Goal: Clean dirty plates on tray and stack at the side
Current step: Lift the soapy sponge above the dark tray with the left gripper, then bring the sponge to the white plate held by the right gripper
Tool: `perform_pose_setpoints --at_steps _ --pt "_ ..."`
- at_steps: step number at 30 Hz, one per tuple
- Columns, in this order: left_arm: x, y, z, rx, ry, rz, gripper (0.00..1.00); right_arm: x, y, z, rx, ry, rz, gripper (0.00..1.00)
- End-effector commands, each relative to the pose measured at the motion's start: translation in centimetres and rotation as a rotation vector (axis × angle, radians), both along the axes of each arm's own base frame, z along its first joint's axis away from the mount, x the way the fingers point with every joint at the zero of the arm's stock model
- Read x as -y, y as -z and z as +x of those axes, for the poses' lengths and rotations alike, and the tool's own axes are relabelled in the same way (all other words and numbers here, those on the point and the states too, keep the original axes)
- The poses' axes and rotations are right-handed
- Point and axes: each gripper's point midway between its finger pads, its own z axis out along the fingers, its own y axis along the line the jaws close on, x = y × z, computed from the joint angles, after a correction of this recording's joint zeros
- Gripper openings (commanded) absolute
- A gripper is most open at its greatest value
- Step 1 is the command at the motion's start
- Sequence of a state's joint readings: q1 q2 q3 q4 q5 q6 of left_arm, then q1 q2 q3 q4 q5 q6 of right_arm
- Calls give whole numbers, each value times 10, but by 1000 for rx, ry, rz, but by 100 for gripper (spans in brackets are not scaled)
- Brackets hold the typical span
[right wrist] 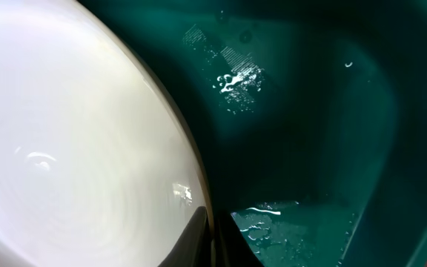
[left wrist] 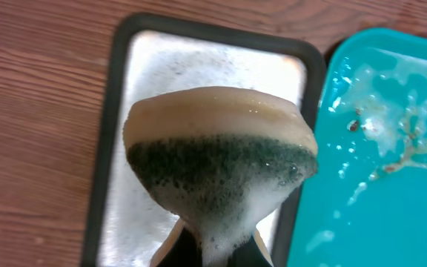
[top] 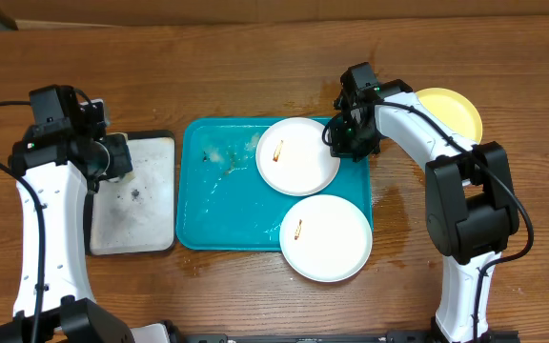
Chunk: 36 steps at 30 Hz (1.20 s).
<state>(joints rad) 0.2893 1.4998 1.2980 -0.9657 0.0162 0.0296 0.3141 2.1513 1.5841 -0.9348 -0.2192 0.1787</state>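
The teal tray [top: 219, 205] lies mid-table, wet and smeared with food at its far left. Two white plates with small brown smears rest at its right side, one at the far right [top: 298, 157] and one at the near right [top: 325, 238] that overhangs the rim. The pale yellow plate [top: 454, 111] lies on the table to the right, off the tray. My right gripper [top: 344, 136] is shut on the rim of the far white plate [right wrist: 73, 148]; its fingertips [right wrist: 210, 241] pinch the edge above the tray [right wrist: 310, 111]. My left gripper [top: 114, 157] is shut on a foamy sponge [left wrist: 221, 148].
A small black-rimmed white tray [top: 133, 200] holding soapy water lies left of the teal tray, under the sponge; it also shows in the left wrist view [left wrist: 199, 59]. The teal tray's edge [left wrist: 376, 148] is just to its right. Water spots lie on the wood near the tray's right corner.
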Motion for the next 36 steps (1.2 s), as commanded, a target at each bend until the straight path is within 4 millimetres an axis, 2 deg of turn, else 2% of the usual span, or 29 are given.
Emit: perform_pose_setpoints --at_steps 1,4,10,12,14,17,29,32,36 --pt "-1 -18 14 43 44 66 4 -8 -17 9 44 -15 43 4" --pt "2 -18 23 67 75 90 4 -8 -17 9 44 -15 43 4" --pt "20 -15 22 35 148 102 4 -8 -17 9 44 -15 43 4" --pt "8 -15 29 47 111 200 4 -8 -17 10 47 -15 44 4" --pt "1 -12 27 25 86 231 4 -8 -17 10 46 -15 44 4" --pt "3 -5 15 -30 91 221 4 -8 -17 9 42 -15 43 4" --pt "4 -3 28 0 116 219 4 -8 -17 9 43 -15 43 4" --pt "10 -2 31 6 175 204 4 -7 -17 7 39 -36 39 4" --pt "29 -1 36 36 263 125 4 -6 -14 0 34 -122 26 4"
